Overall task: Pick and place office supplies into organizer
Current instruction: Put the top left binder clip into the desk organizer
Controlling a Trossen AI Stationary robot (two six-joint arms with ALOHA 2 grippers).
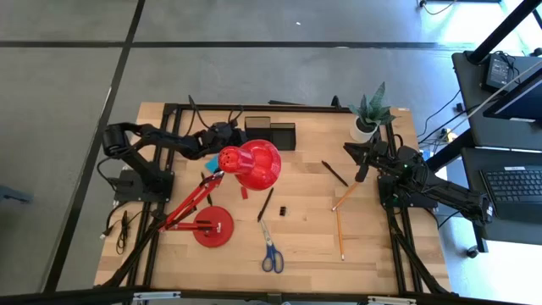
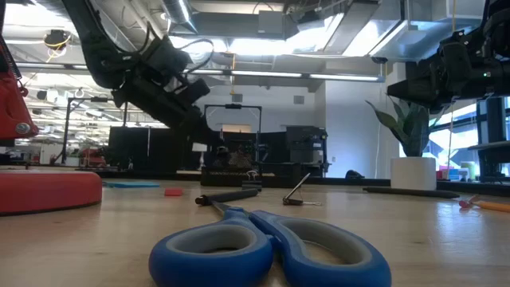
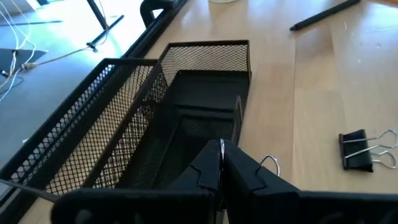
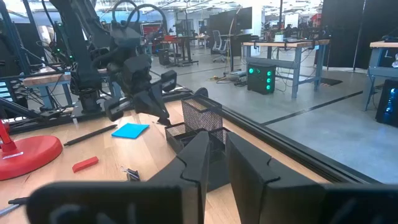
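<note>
The black mesh organizer [image 1: 273,134] [image 3: 186,112] stands at the table's far edge. My left gripper [image 1: 230,134] [image 3: 222,152] hangs just left of it, slanting down over its open top, shut on a thin silver wire. My right gripper [image 1: 357,152] [image 4: 216,140] waits at the right, level, slightly open and with nothing between its fingers. Blue-handled scissors [image 1: 271,254] [image 2: 263,251], a black pen [image 1: 265,203], a small black clip [image 1: 282,209] [image 3: 357,151], two pencils [image 1: 345,196] and a second pen [image 1: 334,172] lie flat on the wood. My left gripper pinches a thin silver wire [image 3: 222,145] between its two fingertips, slanting down from the table's left. A wire loop [image 3: 272,165] shows beside one finger, like a small clip's handle. The fingers hide the rest of the piece. It hangs clear above the organizer's compartments.
A red desk lamp stands on its round base [image 1: 212,227], its head [image 1: 251,165] close beside my left gripper. A potted plant [image 1: 368,117] stands at the far right. A blue block [image 4: 130,130] and a small red piece [image 4: 85,163] lie left of the organizer.
</note>
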